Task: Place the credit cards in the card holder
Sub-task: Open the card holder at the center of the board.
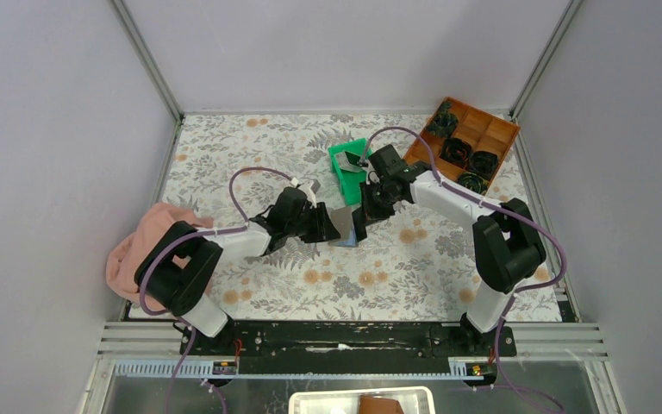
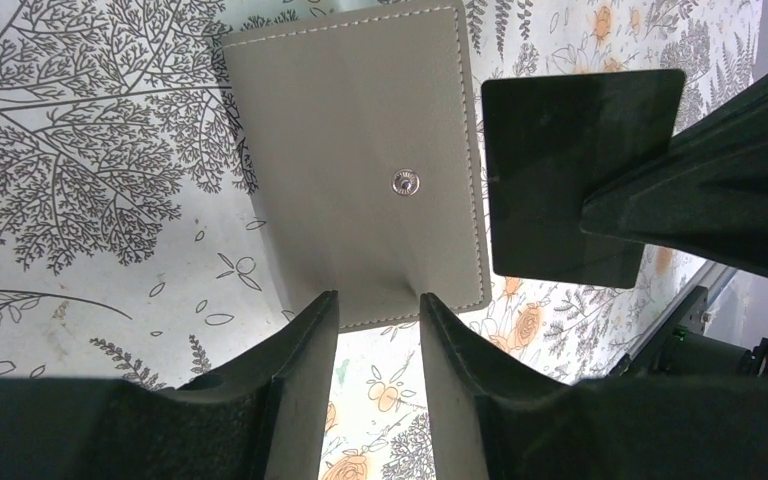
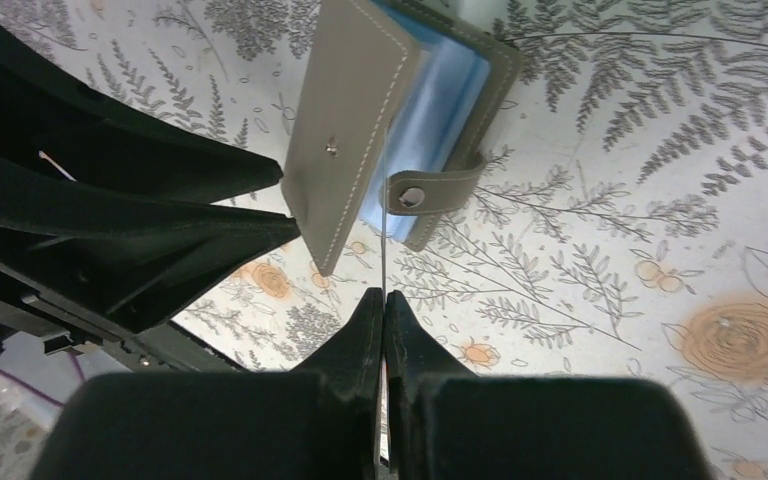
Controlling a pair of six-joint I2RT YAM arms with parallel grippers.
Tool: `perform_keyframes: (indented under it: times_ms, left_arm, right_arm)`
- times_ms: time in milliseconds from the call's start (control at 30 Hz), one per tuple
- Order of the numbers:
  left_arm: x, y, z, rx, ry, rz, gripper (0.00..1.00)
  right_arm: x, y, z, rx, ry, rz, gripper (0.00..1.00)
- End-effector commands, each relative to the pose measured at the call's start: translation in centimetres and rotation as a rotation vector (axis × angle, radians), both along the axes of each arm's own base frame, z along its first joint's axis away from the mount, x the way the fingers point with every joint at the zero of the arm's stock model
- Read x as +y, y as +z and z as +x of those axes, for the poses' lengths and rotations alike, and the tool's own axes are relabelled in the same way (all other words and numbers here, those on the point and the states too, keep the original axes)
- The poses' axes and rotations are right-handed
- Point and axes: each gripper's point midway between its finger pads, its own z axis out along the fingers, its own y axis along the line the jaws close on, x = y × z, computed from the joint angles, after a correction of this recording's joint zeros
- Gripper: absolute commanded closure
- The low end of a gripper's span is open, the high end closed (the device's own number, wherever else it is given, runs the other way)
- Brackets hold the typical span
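Observation:
The grey card holder (image 1: 343, 222) stands open mid-table, its snap-buttoned cover (image 2: 360, 150) raised off the blue inside (image 3: 440, 100). My left gripper (image 2: 378, 297) is at the cover's lower edge, fingers a little apart, the leather flat between them. My right gripper (image 3: 384, 292) is shut on a dark credit card (image 2: 575, 170). The right wrist view shows that card edge-on (image 3: 385, 200), reaching to the gap between cover and blue inside. From above, the right gripper (image 1: 366, 207) sits just right of the holder. Another small grey card (image 1: 348, 159) lies in the green bin.
The green bin (image 1: 345, 185) sits just behind the right gripper. A brown compartment tray (image 1: 496, 129) with black parts stands at the back right. A pink cloth (image 1: 142, 246) lies at the table's left edge, beside the left arm.

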Motion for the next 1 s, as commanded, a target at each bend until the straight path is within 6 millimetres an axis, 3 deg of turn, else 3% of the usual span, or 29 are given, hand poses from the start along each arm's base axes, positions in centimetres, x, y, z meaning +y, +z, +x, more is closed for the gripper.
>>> perform_keyframes:
  times_ms: [0, 167, 267, 400, 567, 633, 967]
  left_arm:
    - [-0.2, -0.1, 0.6, -0.025, -0.01, 0.036, 0.58]
    - [-0.3, -0.3, 0.5, -0.022, -0.012, 0.041, 0.58]
    - [-0.2, -0.2, 0.5, -0.025, -0.007, 0.044, 0.58]
    - [-0.2, -0.1, 0.7, -0.03, -0.006, 0.051, 0.58]
    - [0.0, -0.1, 0.7, -0.034, -0.001, 0.058, 0.58]
    - [0.0, 0.0, 0.8, -0.035, -0.001, 0.057, 0.58]
    - [0.1, -0.4, 0.6, -0.022, 0.0, 0.068, 0.58]
  right_arm:
    - [-0.7, 0.8, 0.8, -0.055, 0.012, -0.087, 1.0]
    - [-1.6, 0.5, 0.8, -0.07, 0.01, -0.15, 1.0]
    - [-1.4, 1.7, 0.5, -0.096, 0.021, -0.152, 1.0]
    - [-1.3, 3.0, -1.6, -0.096, 0.077, -0.175, 1.0]
    - [-1.1, 1.8, -4.3, -0.052, 0.114, -0.195, 1.0]
    - [-0.9, 2.4, -4.9, -0.067, 0.116, -0.184, 1.0]
    - [-0.1, 0.1, -5.0, -0.05, 0.137, -0.242, 1.0]
